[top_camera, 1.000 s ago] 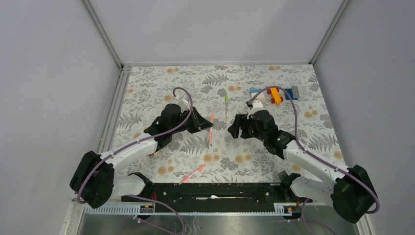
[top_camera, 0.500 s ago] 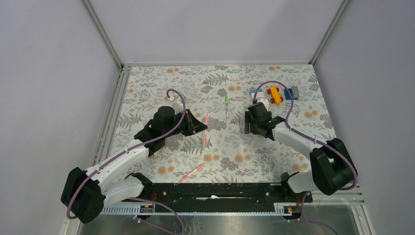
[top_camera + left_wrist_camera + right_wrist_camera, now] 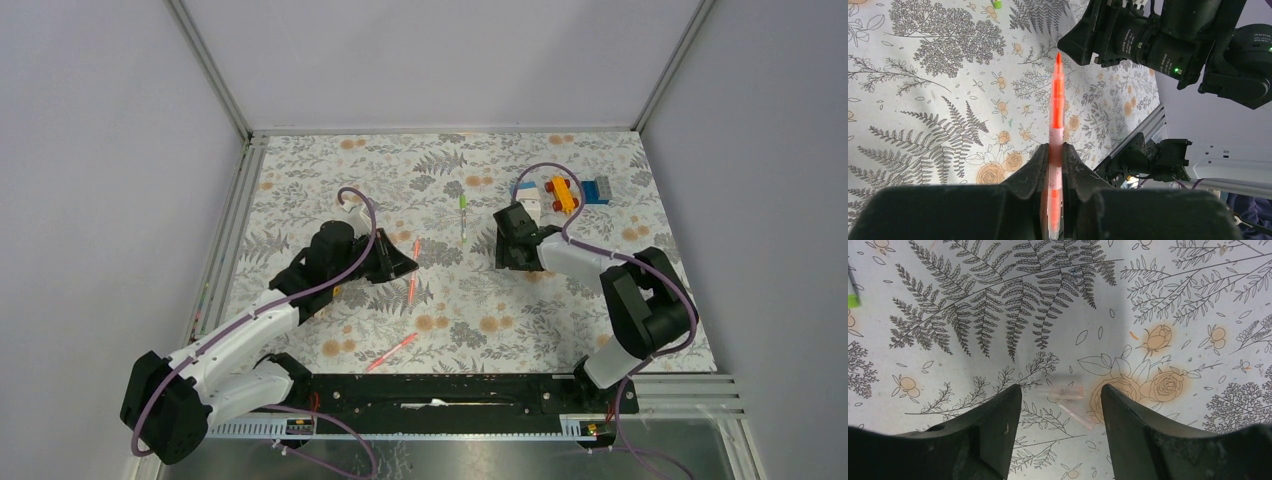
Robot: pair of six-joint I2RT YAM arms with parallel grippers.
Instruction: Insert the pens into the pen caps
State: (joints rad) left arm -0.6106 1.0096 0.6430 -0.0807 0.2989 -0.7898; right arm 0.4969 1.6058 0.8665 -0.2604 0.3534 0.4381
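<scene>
Room (image 3: 430, 60): plain grey walls on three sides, with metal posts in the far corners, and everything is boxed in tight.
Surface (image 3: 560, 300): covered wall to wall by a cloth printed with grey ferns and orange roses. A black rail (image 3: 440, 390) runs along the near edge.
Left arm (image 3: 240, 330): stretched in from the near left corner toward the middle of the cloth.
Right arm (image 3: 600, 265): folded back on itself, with its wrist low over the cloth right of centre.
Toy blocks (image 3: 565, 192): a yellow, red and blue cluster at the far right, just beyond the right arm's wrist.
Left pincer (image 3: 1055, 155): clamped tight on a pink pen (image 3: 1056, 115), whose tip points toward the far wall.
Right pincer (image 3: 1060, 395): fingers well apart, gripping nothing, close above the cloth.
Loose pen (image 3: 392, 353): pink, lying slantwise near the black rail.
Green-tipped pen (image 3: 462, 215): the white one, lying at far centre, roughly midway between the two arms' wrists.
Pen caps (image 3: 1063, 391): two tiny, pale, see-through tubes, blurred, lying on the cloth right between the right pincer's spread fingers. Whether they touch each other, can't tell.
</scene>
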